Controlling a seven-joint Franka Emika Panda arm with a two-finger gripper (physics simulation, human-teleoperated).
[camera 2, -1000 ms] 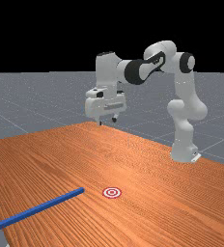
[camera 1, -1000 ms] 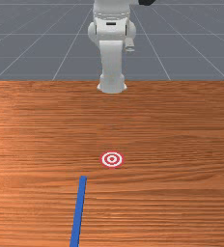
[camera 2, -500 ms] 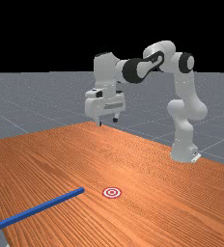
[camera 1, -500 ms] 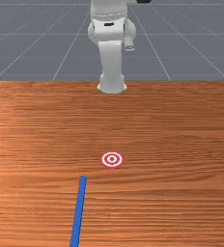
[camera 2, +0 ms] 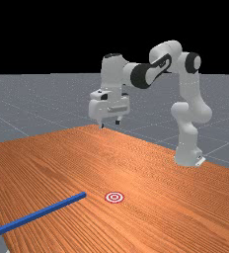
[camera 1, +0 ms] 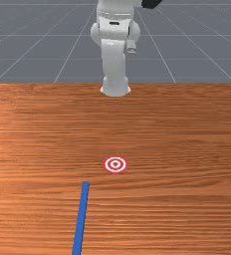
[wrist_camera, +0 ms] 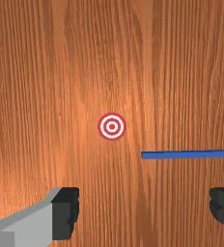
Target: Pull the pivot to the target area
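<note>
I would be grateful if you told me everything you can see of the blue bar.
The blue bar is long, straight and thin, plain blue all over, with flat sides and a squared-off end; its material cannot be told. It lies flat on the table. One end is near the red-and-white target, without touching it, and the bar runs from there toward the table's edge at the far view's left. The gripper is above the table, not touching it.
</note>
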